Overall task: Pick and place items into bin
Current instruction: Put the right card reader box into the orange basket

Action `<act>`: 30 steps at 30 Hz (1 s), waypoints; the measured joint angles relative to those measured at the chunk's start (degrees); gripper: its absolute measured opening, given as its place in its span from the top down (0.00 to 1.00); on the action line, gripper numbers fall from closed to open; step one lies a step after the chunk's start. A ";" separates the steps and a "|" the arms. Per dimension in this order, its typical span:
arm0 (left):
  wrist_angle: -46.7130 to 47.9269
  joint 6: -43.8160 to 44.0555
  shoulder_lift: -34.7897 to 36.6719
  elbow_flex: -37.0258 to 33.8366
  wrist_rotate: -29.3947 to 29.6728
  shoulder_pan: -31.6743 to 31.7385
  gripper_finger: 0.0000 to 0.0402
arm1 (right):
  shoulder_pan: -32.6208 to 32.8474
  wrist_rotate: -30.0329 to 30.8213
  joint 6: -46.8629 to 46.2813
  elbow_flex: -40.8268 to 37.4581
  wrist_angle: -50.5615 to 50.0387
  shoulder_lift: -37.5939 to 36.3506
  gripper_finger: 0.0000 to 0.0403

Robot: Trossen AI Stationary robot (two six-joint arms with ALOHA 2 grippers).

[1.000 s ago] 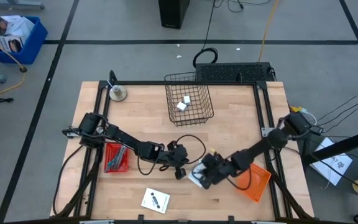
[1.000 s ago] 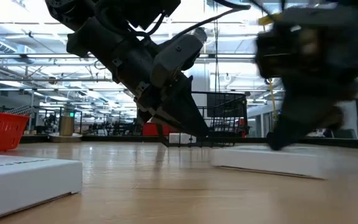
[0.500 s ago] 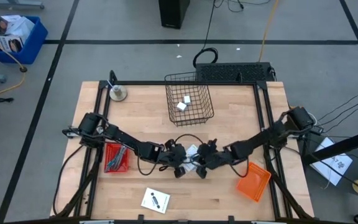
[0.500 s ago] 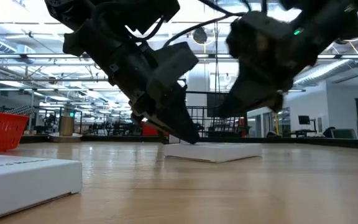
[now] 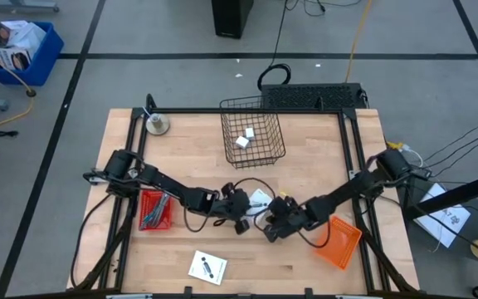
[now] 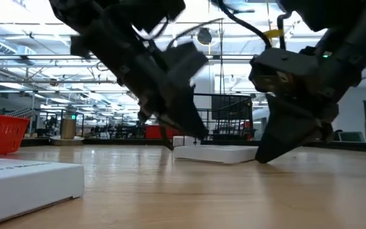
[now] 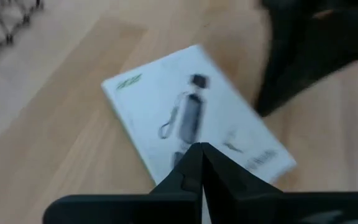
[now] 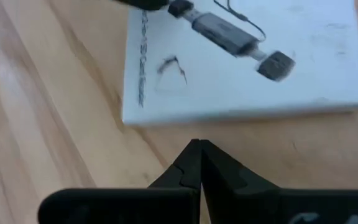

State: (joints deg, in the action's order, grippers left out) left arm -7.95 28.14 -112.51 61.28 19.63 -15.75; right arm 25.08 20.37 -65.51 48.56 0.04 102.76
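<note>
Both tools sit low at the middle of the wooden surface (image 5: 305, 149), on either side of a flat white box (image 5: 258, 199). The left tool (image 5: 245, 204) has its fingers pressed together over the box's edge, gripping nothing. The right tool (image 5: 270, 218) is also fully closed and empty, just beside the box. A 2nd white box (image 5: 207, 267) lies nearer the front edge. The wire basket (image 5: 253, 133) holds 2 small white blocks (image 5: 246, 137).
</note>
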 joint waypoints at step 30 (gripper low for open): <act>5.00 5.32 -3.95 0.07 -0.79 3.25 0.96 | 0.14 10.85 13.40 -0.55 12.65 2.82 1.00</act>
State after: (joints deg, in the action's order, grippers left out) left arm -2.95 33.46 -116.46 61.34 18.84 -12.50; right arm 25.21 31.22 -52.12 48.01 12.69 105.58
